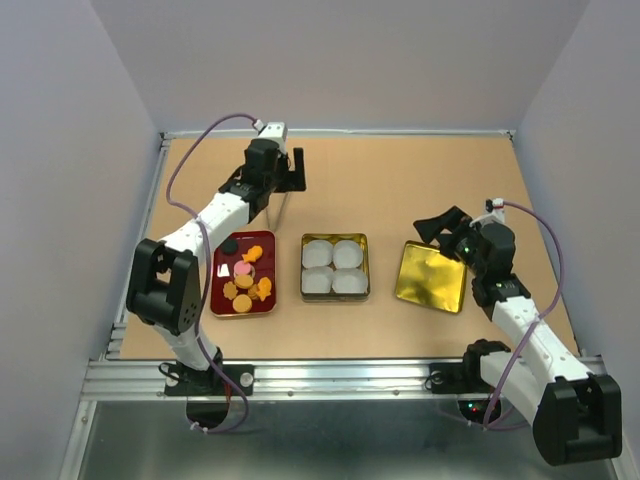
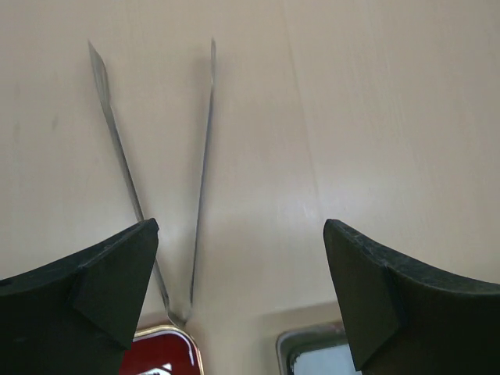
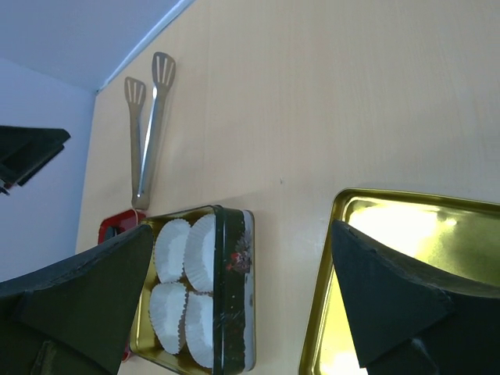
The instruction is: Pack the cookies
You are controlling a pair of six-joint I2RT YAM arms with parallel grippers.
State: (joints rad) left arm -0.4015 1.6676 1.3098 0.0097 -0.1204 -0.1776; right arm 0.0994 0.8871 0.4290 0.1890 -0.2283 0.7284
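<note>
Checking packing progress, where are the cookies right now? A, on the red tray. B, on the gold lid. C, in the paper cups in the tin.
A: the cookies lie on the red tray, and the paper cups in the tin hold nothing.

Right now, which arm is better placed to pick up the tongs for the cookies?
Left. The left gripper, open, hangs right over the tongs beyond the red tray; the right gripper is above the gold lid, far from them.
</note>
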